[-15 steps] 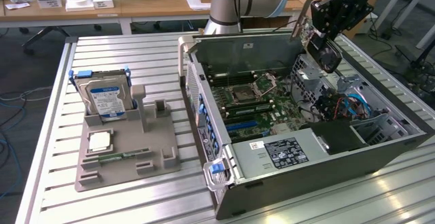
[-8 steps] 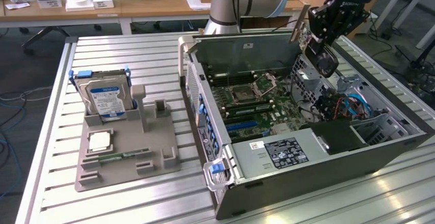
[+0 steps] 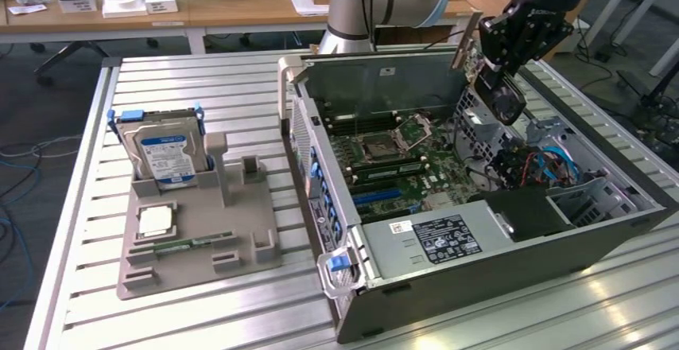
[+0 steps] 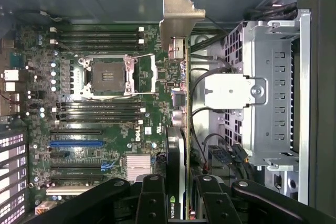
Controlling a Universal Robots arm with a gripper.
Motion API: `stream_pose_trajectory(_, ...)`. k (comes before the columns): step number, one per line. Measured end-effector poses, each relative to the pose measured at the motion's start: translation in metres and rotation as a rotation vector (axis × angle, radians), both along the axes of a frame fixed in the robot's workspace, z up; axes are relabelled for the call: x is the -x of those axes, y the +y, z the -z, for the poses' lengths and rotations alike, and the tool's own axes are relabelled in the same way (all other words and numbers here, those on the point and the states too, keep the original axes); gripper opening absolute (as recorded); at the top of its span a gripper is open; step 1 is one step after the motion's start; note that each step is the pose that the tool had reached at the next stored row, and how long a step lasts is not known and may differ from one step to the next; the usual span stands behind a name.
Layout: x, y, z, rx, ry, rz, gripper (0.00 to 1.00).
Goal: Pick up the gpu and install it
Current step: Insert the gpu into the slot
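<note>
Claw [image 4: 181,205] grips gpu [image 4: 178,150] edge-on above open computer case [image 3: 478,278].

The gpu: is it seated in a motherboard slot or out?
Out. The gripper holds the gpu above the open case, clear of the motherboard.

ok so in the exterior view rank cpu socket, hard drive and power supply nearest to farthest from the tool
1. cpu socket, inside the case, below the tool gripping the gpu
2. power supply, case end nearest the camera
3. hard drive, in the grey holder, exterior view's left
</note>
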State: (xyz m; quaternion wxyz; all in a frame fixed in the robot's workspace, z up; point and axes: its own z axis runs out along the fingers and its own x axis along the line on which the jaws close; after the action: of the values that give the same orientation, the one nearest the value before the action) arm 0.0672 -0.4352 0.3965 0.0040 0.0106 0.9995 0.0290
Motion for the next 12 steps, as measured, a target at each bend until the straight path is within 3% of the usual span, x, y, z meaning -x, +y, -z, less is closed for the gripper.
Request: stream_pose_trajectory(12, 0.0000, 0.0000, 0.0000, -0.0001, -0.0001, -0.001, 0.27)
